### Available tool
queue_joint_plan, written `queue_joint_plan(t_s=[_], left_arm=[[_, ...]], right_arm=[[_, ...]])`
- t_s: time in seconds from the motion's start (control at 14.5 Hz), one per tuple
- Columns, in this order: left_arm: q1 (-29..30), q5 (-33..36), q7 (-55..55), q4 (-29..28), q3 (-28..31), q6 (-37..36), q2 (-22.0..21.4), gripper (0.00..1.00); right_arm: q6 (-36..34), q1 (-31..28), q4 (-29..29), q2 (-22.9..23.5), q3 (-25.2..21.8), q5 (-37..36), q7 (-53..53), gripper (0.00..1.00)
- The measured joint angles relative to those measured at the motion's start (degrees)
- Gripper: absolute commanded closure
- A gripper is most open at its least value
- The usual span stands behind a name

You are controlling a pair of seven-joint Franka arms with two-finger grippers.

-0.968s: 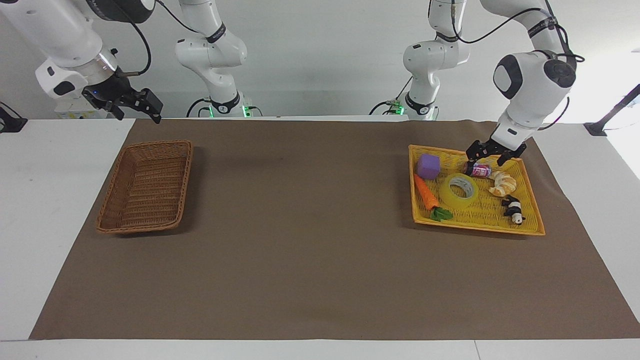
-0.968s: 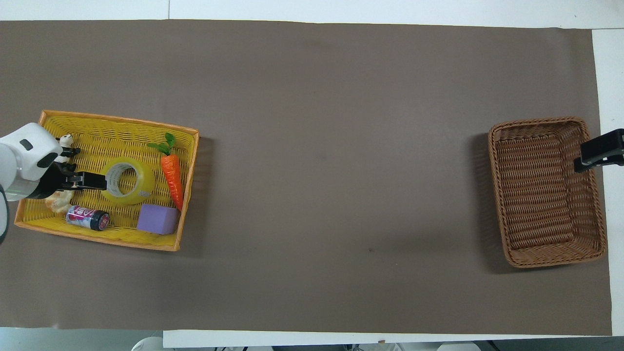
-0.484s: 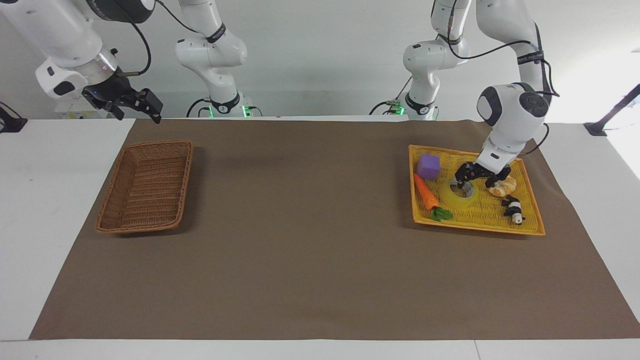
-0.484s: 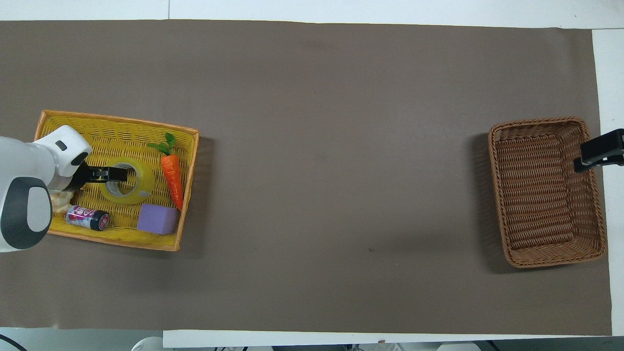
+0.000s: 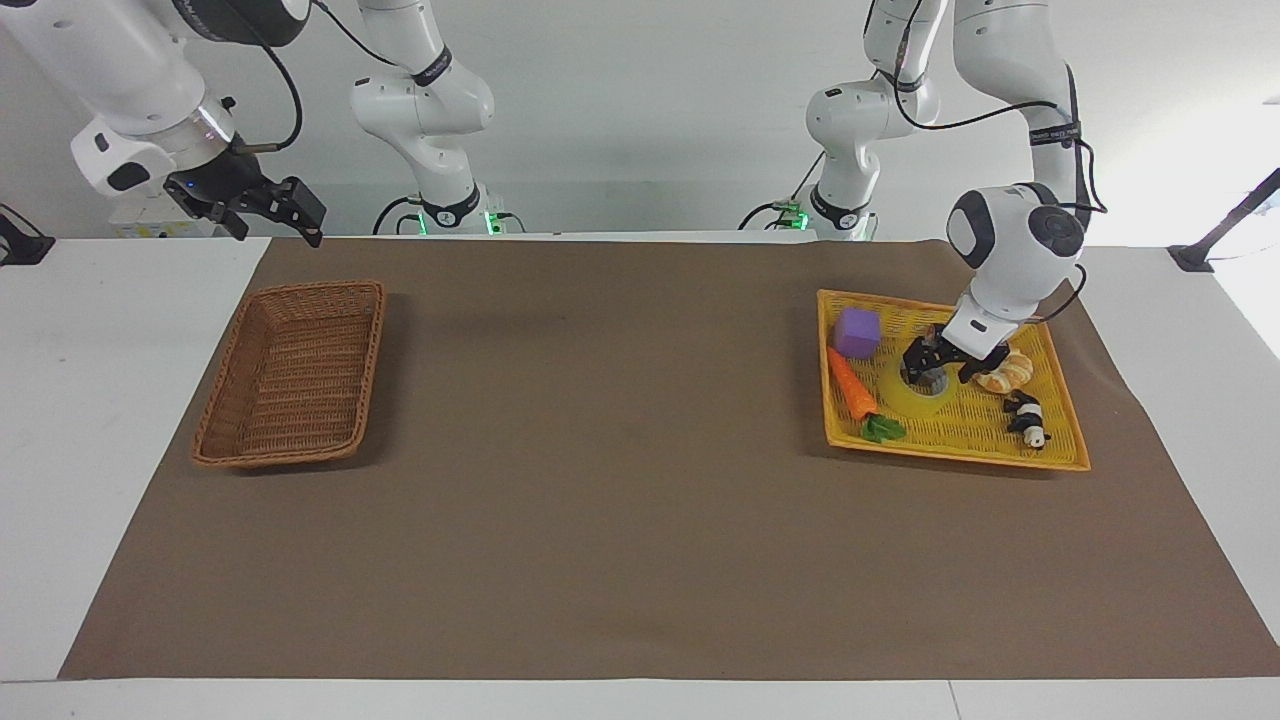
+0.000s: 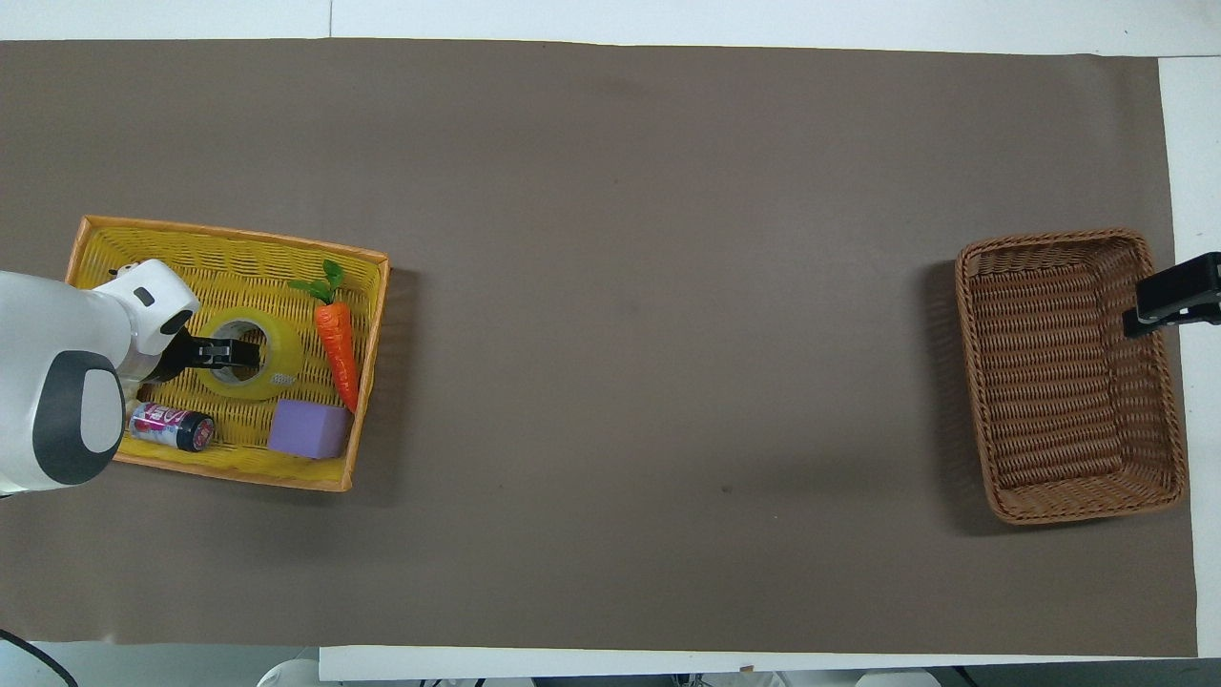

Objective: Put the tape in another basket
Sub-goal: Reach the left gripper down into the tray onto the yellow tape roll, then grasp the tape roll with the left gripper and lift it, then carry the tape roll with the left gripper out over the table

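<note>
The tape point(image 5: 915, 402) point(image 6: 279, 358), a yellow translucent ring, lies flat in the yellow plastic basket point(image 5: 950, 455) point(image 6: 229, 234) at the left arm's end of the table. My left gripper point(image 5: 925, 372) point(image 6: 234, 353) is down on the tape, reaching into the ring's hole at the side toward the basket's end wall. The brown wicker basket point(image 5: 290, 370) point(image 6: 1068, 372) stands at the right arm's end with nothing in it. My right gripper point(image 5: 270, 208) point(image 6: 1169, 301) waits in the air, open, over that basket's outer rim.
In the yellow basket with the tape are a carrot point(image 5: 852, 385) point(image 6: 339, 348), a purple cube point(image 5: 857, 332) point(image 6: 307, 429), a drink can point(image 6: 172, 426), a croissant point(image 5: 1005, 372) and a panda figure point(image 5: 1027, 418). A brown mat point(image 5: 620, 480) covers the table between the baskets.
My left gripper has come down onto the tape and into its hole. The tape stays in place. The right arm has not moved.
</note>
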Motion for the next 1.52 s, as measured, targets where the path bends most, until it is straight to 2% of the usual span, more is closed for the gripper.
queue_joint_plan(t_s=[0.07,0.14,0.21,0.35,0.48,0.55,0.76,0.9,1.04,1.24,1.38,1.52], left_arm=[[0.0,0.0,0.0,0.0,0.0,0.8,0.7,0.69],[0.0,0.0,0.0,0.0,0.0,1.1,1.1,0.88],[0.2,0.0,0.0,0.1,0.2,1.1,1.0,1.0],[0.8,0.0,0.2,0.4,0.5,0.5,0.9,1.0],[1.0,0.0,0.2,3.2,0.5,-3.9,1.0,1.0],[1.0,0.0,0.2,6.6,0.5,-8.4,1.0,1.0],[0.7,0.0,0.2,21.9,0.1,-25.2,1.1,1.0],[-1.9,-0.3,-1.1,29.2,-0.1,-32.2,1.1,1.0],[-7.4,-2.3,-8.3,31.3,-0.4,-33.2,1.2,1.0],[-18.2,-6.2,-17.1,31.4,-0.8,-33.1,1.9,1.0],[-24.7,-6.9,-21.8,32.3,-1.0,-31.2,2.0,1.0],[-28.8,-7.8,-27.7,35.5,-1.2,-29.7,2.5,1.0]], right_arm=[[0.0,0.0,0.0,0.0,0.0,0.0,0.0,0.0],[0.0,0.0,0.0,0.0,0.0,0.0,0.0,0.0],[0.0,0.0,0.0,0.0,0.0,0.0,0.0,0.0],[0.0,0.0,0.0,0.0,0.0,0.0,0.0,0.0],[0.0,0.0,0.0,0.0,0.0,0.0,0.0,0.0],[0.0,0.0,0.0,0.0,0.0,0.0,0.0,0.0],[0.0,0.0,0.0,0.0,0.0,0.0,0.0,0.0],[0.0,0.0,0.0,0.0,0.0,0.0,0.0,0.0],[0.0,0.0,0.0,0.0,0.0,0.0,0.0,0.0],[0.0,0.0,0.0,0.0,0.0,0.0,0.0,0.0],[0.0,0.0,0.0,0.0,0.0,0.0,0.0,0.0],[0.0,0.0,0.0,0.0,0.0,0.0,0.0,0.0]])
